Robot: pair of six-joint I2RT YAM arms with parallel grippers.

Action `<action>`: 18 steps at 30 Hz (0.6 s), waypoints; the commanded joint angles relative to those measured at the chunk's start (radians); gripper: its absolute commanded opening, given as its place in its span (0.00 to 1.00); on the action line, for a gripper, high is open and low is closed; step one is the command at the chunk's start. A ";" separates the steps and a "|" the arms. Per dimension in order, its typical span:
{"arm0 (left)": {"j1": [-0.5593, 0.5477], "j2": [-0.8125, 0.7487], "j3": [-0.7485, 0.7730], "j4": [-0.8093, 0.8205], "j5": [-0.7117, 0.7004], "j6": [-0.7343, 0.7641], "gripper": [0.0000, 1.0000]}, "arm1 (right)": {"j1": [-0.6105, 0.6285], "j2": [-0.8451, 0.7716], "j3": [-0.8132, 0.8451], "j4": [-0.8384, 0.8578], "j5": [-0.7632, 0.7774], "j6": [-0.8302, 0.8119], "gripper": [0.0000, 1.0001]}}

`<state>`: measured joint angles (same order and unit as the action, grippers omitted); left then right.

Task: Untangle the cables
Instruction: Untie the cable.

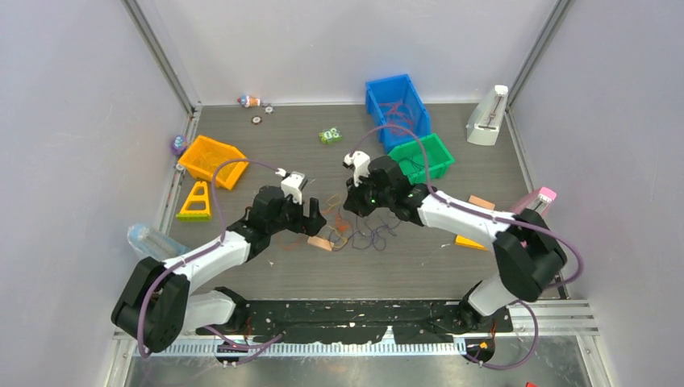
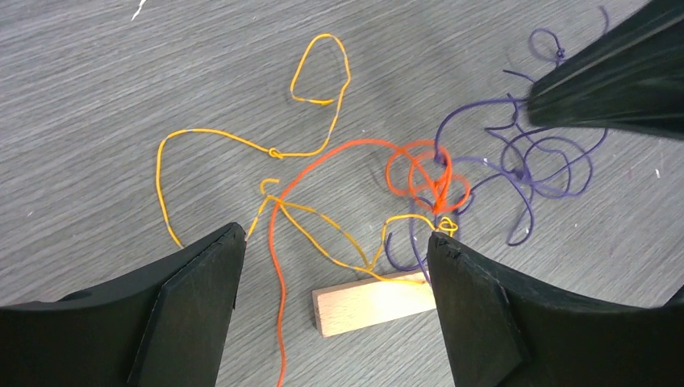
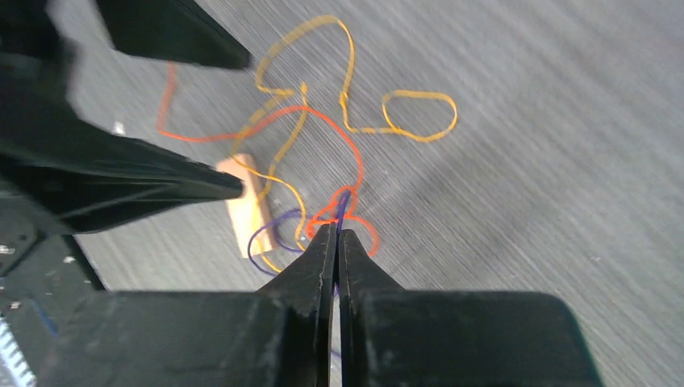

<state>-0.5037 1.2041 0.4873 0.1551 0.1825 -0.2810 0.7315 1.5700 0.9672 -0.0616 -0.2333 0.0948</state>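
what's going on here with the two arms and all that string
Two robot arms are working on a tangle of thin yellow-orange, red and purple wires lying on the grey table. The right gripper is shut at the knotted middle, apparently pinching the purple wire. The left gripper hangs open over the yellow loops and a small wooden block. The wires are not yet separated.
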 commanded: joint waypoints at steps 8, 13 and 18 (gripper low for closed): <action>0.004 -0.124 -0.093 0.212 0.130 0.012 0.86 | 0.009 -0.244 0.072 -0.074 -0.098 -0.021 0.05; 0.002 -0.206 -0.159 0.294 0.123 0.023 0.85 | 0.010 -0.294 0.099 -0.133 -0.132 -0.026 0.05; 0.003 -0.213 -0.195 0.376 0.105 0.053 0.82 | 0.011 -0.319 0.131 -0.189 -0.205 -0.037 0.05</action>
<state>-0.5037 0.9943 0.3099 0.3878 0.2844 -0.2703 0.7341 1.2964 1.0336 -0.2096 -0.3557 0.0788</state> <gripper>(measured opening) 0.831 0.067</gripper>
